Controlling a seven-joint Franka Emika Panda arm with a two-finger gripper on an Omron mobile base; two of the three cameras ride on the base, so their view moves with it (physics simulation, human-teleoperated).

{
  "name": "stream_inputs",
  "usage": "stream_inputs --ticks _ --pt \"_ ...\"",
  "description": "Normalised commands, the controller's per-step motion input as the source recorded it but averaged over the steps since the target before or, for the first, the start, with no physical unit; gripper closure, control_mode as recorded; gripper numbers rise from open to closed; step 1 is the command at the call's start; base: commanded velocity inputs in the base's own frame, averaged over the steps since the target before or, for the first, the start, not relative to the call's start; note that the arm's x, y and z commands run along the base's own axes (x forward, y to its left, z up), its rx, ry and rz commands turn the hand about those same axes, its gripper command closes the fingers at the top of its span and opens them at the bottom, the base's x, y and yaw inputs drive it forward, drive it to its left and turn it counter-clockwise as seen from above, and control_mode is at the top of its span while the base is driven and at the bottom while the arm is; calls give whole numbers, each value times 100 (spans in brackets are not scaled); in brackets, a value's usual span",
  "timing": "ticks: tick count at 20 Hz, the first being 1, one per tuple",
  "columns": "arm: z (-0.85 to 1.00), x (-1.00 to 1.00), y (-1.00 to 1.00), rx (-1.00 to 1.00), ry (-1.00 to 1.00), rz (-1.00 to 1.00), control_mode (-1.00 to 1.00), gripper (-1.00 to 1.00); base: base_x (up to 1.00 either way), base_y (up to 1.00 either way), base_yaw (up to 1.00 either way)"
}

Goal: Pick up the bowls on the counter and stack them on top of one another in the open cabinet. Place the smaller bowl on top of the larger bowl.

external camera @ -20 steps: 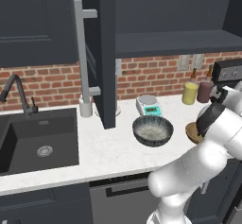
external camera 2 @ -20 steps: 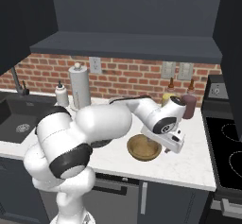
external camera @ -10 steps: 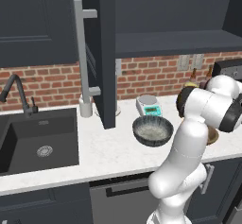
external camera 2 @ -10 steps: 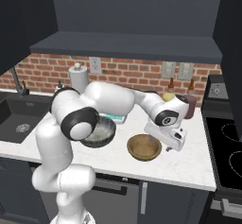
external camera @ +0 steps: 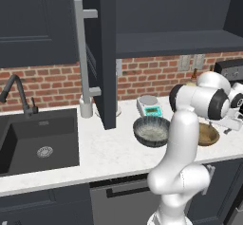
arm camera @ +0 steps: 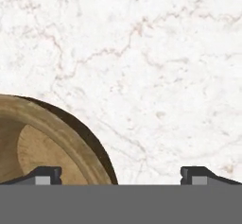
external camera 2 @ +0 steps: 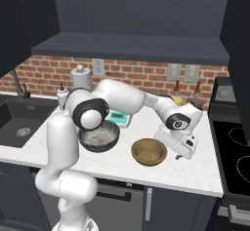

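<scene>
The smaller bowl (external camera 2: 149,151), tan-brown, sits on the white counter (external camera 2: 205,171) to the right of the larger bowl (external camera 2: 99,137), which is dark and ribbed. My gripper (external camera 2: 185,153) hangs open just above the tan bowl's right rim. In the hand view the tan bowl (arm camera: 47,142) fills the lower left. Its rim lies between my gripper's (arm camera: 123,176) tips, one tip over the bowl's inside and the other over bare counter (arm camera: 142,53). The left base view shows the dark bowl (external camera: 152,130), the tan bowl (external camera: 210,135) partly behind my arm, and the open cabinet's shelf (external camera: 175,43).
The cabinet door with its silver bar handle (external camera: 83,62) stands open over the counter. A small scale (external camera: 149,106) sits behind the dark bowl and a yellow jar (external camera 2: 178,100) stands by the brick wall. The dark sink (external camera: 38,143) lies left, the stove (external camera 2: 234,157) right.
My arm's elbow has swung across and the hand has sunk a little beside the tan bowl's right rim. Both bowls stay where they were. The jaws stay wide apart.
</scene>
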Motion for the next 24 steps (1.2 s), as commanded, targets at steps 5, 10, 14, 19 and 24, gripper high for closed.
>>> stream_inputs --ticks 5,10,14,19,24 --pt "-17 3 6 0 2 0 -100 -100 0 0 0" --pt "-15 0 28 0 0 0 -100 -100 0 0 0" --pt "-5 -8 37 0 0 0 -100 -100 0 0 0" --pt "-1 -25 40 0 0 0 -100 -100 0 0 0" --pt "-11 -10 40 0 0 0 -100 100 0 0 0"
